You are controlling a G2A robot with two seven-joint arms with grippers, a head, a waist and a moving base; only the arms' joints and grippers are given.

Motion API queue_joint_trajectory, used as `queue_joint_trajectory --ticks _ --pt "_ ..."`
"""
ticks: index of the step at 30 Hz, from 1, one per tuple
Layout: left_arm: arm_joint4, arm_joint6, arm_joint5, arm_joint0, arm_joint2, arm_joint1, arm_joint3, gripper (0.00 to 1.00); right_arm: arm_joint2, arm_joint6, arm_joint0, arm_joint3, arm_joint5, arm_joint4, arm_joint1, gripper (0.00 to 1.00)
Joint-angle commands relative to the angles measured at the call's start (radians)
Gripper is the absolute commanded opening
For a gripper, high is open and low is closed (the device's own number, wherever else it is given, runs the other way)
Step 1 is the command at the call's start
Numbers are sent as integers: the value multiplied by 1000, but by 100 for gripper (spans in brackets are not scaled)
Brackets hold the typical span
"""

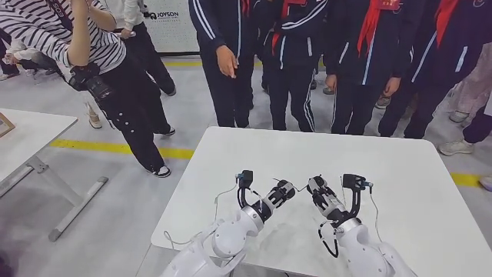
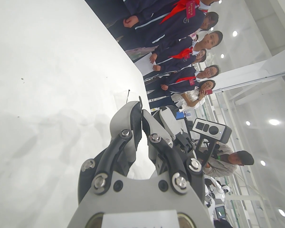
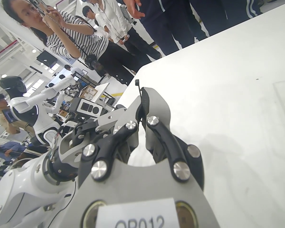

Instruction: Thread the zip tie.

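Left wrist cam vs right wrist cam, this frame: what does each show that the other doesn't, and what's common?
Left wrist: the left gripper is shut on the zip tie, with a short black stub poking past its tips. The right arm's camera box sits beyond it.
Right wrist: the right gripper is shut on the zip tie, whose boxy head stands above the tips. The left arm's camera box sits beyond it.
Both: shut jaws pinching the zip tie over the white table.

1. The table [image 1: 430, 177] had a smooth, matt white top.
2. The left gripper [image 2: 141, 110] and right gripper [image 3: 142, 100] showed matt grey shells and shiny metal bolts.
3. The zip tie [image 3: 137, 82] looked like thin black plastic.
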Motion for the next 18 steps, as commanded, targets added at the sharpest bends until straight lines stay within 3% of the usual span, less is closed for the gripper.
queue_joint_trajectory --ticks 1,18 --pt "-1 1 -1 1 1 -1 1 0 7 -19 -6 -3 -5 0 -1 0" --pt "-51 -38 -16 -10 -6 -7 23 0 25 -35 -21 -5 -18 -8 -4 0"
